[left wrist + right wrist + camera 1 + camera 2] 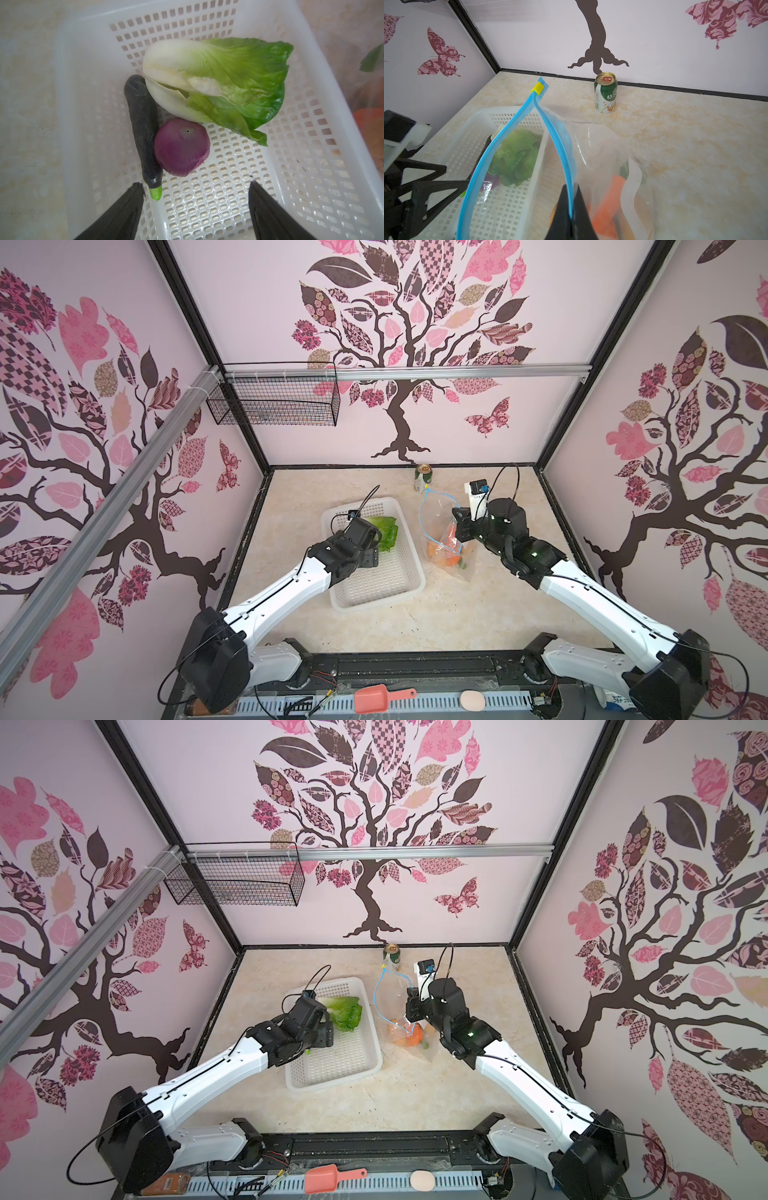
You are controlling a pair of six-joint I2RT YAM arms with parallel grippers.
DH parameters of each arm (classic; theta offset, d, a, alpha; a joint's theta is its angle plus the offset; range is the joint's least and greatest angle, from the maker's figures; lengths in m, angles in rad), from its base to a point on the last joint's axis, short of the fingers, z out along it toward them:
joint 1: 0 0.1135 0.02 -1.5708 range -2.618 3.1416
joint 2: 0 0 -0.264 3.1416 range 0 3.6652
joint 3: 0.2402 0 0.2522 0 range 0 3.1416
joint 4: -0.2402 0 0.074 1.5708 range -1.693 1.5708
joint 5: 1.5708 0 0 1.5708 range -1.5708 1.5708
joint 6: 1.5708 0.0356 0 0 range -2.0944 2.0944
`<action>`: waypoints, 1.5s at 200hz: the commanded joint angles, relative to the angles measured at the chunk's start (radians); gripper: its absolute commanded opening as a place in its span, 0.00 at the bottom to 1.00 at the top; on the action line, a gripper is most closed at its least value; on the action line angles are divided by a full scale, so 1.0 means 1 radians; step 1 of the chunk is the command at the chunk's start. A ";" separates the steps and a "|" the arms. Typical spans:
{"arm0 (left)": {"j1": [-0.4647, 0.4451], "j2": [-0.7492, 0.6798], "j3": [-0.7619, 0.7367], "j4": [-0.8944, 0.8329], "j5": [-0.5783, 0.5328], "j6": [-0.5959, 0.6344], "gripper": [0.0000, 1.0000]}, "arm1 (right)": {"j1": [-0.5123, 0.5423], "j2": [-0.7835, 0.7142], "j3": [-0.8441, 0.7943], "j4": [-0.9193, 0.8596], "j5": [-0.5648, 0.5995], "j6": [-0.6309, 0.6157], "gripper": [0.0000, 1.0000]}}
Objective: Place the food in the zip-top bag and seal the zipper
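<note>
In both top views, the clear crinkly zip-top bag (438, 524) stands just beside the white perforated plastic basket (376, 599).

Left wrist view: the left gripper (195, 185), fingers apart and empty, hangs over the purple onion (181, 147), dark cucumber (143, 133) and green lettuce (228, 83), probably lining up a pick.

Right wrist view: the right gripper (571, 193) is clamped on the light-blue zipper strip (559, 153), apparently to hold the mouth open for loading. An orange carrot (610, 197) lies inside.

one each of lettuce (228, 83), onion (181, 147), cucumber (143, 128), basket (311, 128), bag (602, 145) and can (606, 93).
</note>
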 commanded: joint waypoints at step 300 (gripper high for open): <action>0.079 0.444 0.195 -0.035 0.149 0.303 0.77 | 0.002 -0.014 -0.013 0.014 0.034 -0.020 0.00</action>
